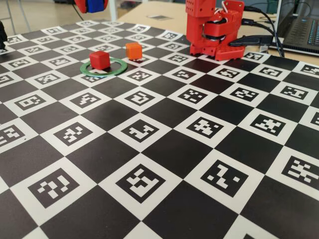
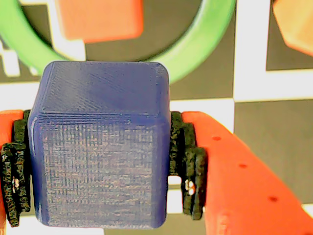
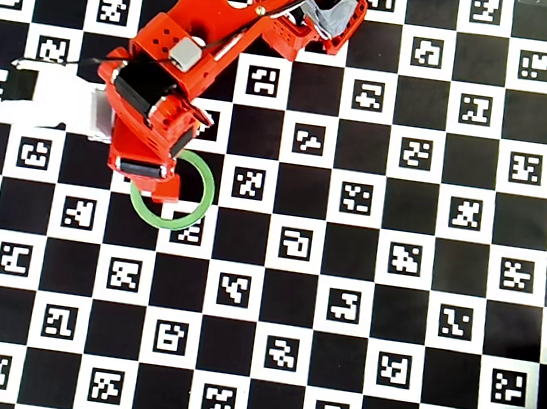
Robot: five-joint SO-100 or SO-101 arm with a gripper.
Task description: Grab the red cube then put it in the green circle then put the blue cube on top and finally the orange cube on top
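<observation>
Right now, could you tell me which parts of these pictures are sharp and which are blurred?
Wrist view: the blue cube is sharp, its print lines clear; the green circle and red cube behind are soft. Fixed view: near squares sharp, far clutter slightly soft. Overhead view: evenly sharp.

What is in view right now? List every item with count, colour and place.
Matte red plastic cube: one, red, inside the ring.
Thin flat green ring: one, green, on the checkered marker board, far left in the fixed view.
Bright orange plastic cube: one, orange, just outside the ring, to its right in the fixed view.
Deep-blue plastic cube: one, blue, held above the ring.
Laptop: one, dark, top right in the fixed view.
Arm base: one, red, far edge.
Tool: one, red with black pads, shut on the blue cube.
</observation>
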